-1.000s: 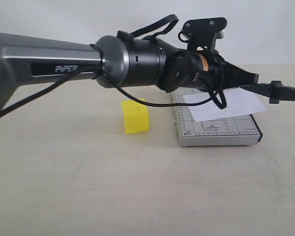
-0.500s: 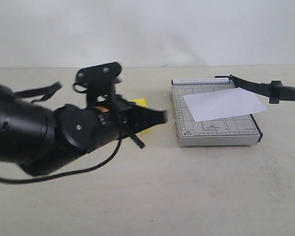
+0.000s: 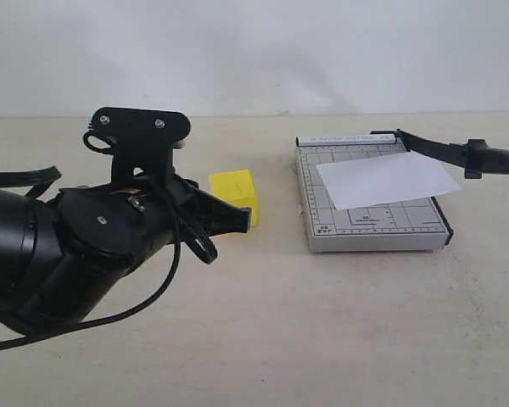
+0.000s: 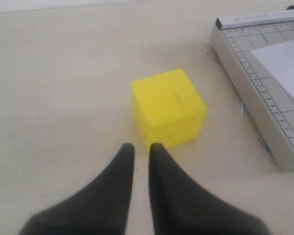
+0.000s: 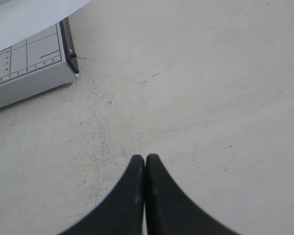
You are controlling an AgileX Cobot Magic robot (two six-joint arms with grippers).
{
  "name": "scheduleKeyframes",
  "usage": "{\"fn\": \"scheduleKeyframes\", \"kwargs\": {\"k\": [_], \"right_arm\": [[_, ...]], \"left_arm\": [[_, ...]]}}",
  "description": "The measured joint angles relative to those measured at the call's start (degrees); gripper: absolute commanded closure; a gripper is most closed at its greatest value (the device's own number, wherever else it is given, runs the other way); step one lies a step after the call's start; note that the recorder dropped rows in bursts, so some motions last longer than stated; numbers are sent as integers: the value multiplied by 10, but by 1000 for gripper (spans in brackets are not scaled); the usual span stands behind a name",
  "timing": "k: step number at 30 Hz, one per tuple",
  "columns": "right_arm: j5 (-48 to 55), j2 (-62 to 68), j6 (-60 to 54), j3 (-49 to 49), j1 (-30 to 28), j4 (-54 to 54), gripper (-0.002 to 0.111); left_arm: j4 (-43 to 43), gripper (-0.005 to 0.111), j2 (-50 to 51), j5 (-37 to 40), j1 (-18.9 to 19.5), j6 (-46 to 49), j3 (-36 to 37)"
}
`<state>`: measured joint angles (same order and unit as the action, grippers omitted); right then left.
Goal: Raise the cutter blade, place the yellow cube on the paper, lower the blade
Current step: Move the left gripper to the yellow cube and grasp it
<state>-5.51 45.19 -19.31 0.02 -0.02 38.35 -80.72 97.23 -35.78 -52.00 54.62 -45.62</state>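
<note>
**A:** Exterior view first: what's different from a second ago?

**B:** The left pincer (image 3: 237,222) was up over the grey board (image 3: 373,231). It has since swung back and is now well above the table, just short of the yellow cube (image 3: 234,193). The cube rests on the table (image 3: 322,339), left of the board and apart from it.

**A:** Meaning?

**B:** I'd say the raising is finished and the cube pickup comes next. The fingers are nearly together with only a slit between them, so they must spread first.

**A:** And the cutter blade (image 3: 441,150)?

**B:** Its long axis runs from the hinge at the board's far corner out to the right. The handle end is past the board's edge and looks lifted clear of the paper (image 3: 386,180).

**A:** The right pincer (image 5: 145,159)?

**B:** Pressed together and holding nothing, over bare table.
</note>
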Motion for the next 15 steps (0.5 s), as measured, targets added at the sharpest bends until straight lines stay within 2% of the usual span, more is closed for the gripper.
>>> {"fn": "scheduleKeyframes", "kwargs": {"k": [2, 4, 5, 6, 10, 15], "right_arm": [[0, 0, 0, 0, 0, 0, 109], [1, 0, 0, 0, 0, 0, 109], [2, 0, 0, 0, 0, 0, 109], [2, 0, 1, 0, 0, 0, 109], [3, 0, 3, 0, 0, 0, 109], [4, 0, 5, 0, 0, 0, 109]], "left_arm": [[39, 45, 2, 14, 0, -4, 0], [80, 12, 9, 22, 0, -34, 0], [102, 1, 15, 22, 0, -64, 0], [120, -3, 22, 21, 0, -100, 0], [154, -2, 53, 3, 0, -214, -6], [157, -2, 111, -2, 0, -218, -69]]}}
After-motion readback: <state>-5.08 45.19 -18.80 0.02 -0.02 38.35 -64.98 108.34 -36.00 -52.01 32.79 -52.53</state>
